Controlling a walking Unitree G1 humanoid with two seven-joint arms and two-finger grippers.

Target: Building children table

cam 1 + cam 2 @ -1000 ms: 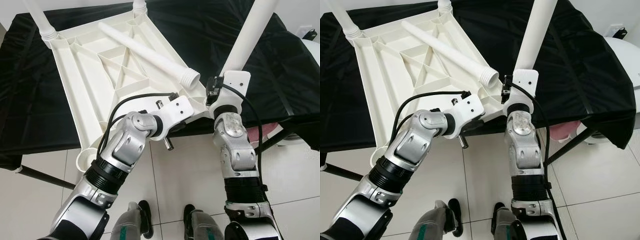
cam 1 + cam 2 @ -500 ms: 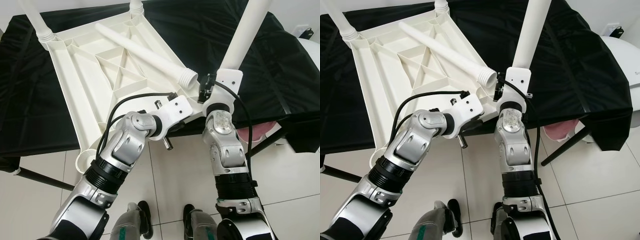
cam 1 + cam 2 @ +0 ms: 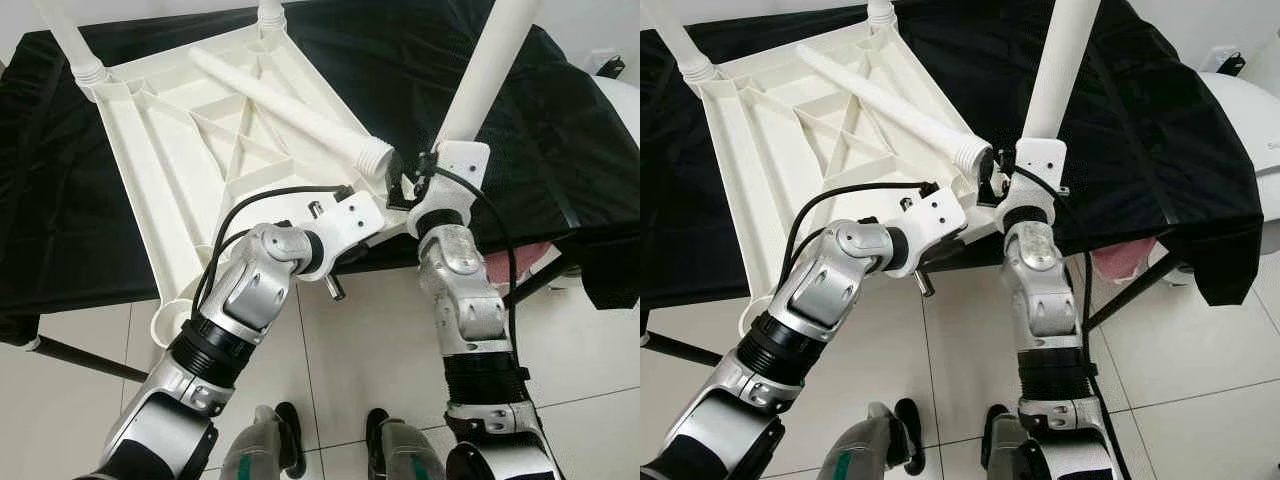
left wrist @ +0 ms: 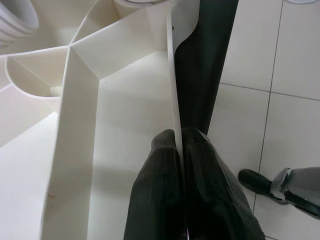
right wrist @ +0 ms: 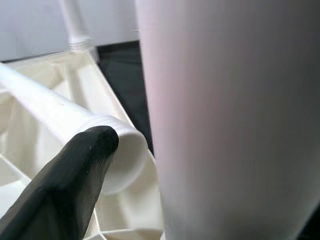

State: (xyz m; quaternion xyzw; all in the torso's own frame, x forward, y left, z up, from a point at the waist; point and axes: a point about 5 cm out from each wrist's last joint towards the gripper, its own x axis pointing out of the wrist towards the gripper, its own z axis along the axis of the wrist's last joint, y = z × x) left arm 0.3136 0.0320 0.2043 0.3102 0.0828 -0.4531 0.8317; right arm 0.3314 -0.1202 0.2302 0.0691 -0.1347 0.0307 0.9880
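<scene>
A white plastic table top (image 3: 180, 190) lies upside down on a black-covered table (image 3: 560, 130). Two legs stand screwed in at its far corners (image 3: 85, 50). A loose white leg (image 3: 290, 105) rests diagonally across the ribbed underside. My right gripper (image 3: 412, 182) is open around another white leg (image 3: 480, 75), which stands nearly upright at the near right corner; one black finger (image 5: 75, 175) shows beside that leg (image 5: 225, 125). My left gripper (image 4: 179, 137) is shut on the table top's near rim (image 4: 172, 75).
The black cloth hangs over the near edge above a tiled floor (image 3: 380, 340). A pink object (image 3: 510, 265) sits under the table on the right, and a white rounded appliance (image 3: 1250, 110) stands at the far right. My feet (image 3: 290, 440) are near the table's slanted black legs.
My right gripper has opened its finger away from the upright leg. The left gripper keeps its hold on the rim.
</scene>
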